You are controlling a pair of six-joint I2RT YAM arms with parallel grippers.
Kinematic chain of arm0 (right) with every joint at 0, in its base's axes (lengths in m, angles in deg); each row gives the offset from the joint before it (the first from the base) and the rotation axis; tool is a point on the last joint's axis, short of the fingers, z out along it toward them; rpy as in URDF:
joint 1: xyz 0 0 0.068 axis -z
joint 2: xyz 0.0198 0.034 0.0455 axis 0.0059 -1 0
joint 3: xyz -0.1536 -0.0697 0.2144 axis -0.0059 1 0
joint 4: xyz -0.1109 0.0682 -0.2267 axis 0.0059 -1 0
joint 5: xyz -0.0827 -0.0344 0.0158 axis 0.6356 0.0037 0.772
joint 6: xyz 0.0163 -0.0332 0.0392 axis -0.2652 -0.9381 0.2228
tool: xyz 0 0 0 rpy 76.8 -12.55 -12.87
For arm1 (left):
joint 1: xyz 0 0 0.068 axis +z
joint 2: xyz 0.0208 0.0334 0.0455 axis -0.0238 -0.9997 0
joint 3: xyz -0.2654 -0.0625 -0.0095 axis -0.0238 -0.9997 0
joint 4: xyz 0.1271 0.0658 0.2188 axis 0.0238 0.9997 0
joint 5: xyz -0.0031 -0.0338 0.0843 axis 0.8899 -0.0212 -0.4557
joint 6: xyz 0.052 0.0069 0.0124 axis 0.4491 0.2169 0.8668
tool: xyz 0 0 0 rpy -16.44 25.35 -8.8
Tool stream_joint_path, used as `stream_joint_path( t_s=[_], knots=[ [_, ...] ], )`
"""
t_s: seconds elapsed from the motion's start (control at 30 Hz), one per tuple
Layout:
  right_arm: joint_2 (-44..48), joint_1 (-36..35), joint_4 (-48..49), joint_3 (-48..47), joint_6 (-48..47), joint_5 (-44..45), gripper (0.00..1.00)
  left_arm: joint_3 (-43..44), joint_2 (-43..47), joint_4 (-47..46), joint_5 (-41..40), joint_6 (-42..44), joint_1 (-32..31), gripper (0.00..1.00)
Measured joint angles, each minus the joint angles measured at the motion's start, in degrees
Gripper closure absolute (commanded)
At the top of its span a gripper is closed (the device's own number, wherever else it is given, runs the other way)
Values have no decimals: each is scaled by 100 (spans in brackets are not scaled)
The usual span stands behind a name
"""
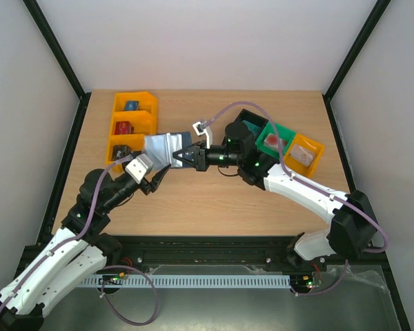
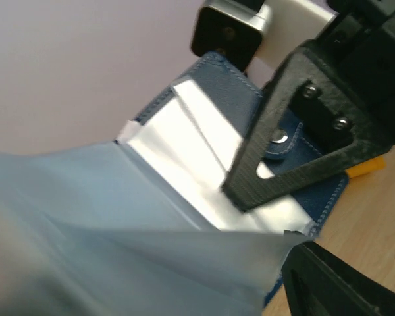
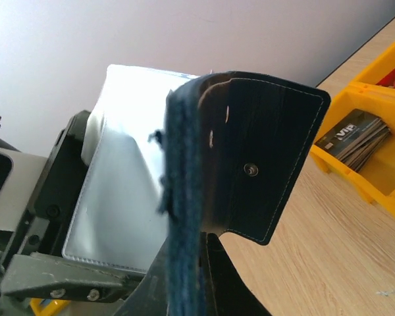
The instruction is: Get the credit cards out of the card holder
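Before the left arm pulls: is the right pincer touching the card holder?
Touching. The right wrist view shows the card holder clamped upright in the right pincer; the left wrist view shows its finger against the tab.

I'm running this from afar, and the place reads as a robotics lab test cell rather than a home or a shop. A pale wooden tabletop is boxed in by plain white wall panels and black metal frame struts. Two white-and-black robot arms are bolted along the bottom edge. Purple cables trail from them over a white slotted cable duct. Yellow plastic sorting bins stand upper left, with black, green and orange plastic bins upper right.
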State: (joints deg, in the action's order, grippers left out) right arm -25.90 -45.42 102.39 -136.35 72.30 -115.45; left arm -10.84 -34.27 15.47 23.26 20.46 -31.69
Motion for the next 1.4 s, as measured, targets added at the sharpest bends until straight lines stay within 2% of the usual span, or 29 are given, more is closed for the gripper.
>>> stream_joint_path(
  t_s=[0.1,0.2,0.27,0.37,0.43,0.57,0.83,1.0,1.07,1.17,1.3,1.4],
  knots=[
    [-7,0,116,0,55,-146,98,-83,13,-76,310,-168,-2,49],
    [-11,0,310,2,136,-315,98,-142,-42,-140,658,-356,-2,51],
    [-26,0,415,2,188,-367,98,-160,-44,-175,868,-450,0,47],
    [-70,2,579,31,238,-424,98,-164,-28,-249,1263,-540,22,31],
    [-87,2,743,107,260,-448,98,-164,13,-262,1659,-581,22,26],
    [-92,2,920,214,282,-468,98,-164,118,-424,2162,-496,-48,25],
    [-26,2,1163,356,299,-476,98,-140,197,-376,1849,-557,42,25],
    [11,20,1167,409,229,-551,98,160,376,-90,2531,-544,214,18],
    [37,26,1158,409,184,-588,98,306,470,-98,2573,-756,308,10],
    [109,33,1102,409,63,-616,98,483,535,-223,2210,-1423,713,2],
    [184,35,1058,407,-24,-654,98,450,308,-269,1827,-2468,1340,1],
    [164,33,898,334,-57,-638,98,190,-13,-476,1891,-3073,1410,0]
  ],
)
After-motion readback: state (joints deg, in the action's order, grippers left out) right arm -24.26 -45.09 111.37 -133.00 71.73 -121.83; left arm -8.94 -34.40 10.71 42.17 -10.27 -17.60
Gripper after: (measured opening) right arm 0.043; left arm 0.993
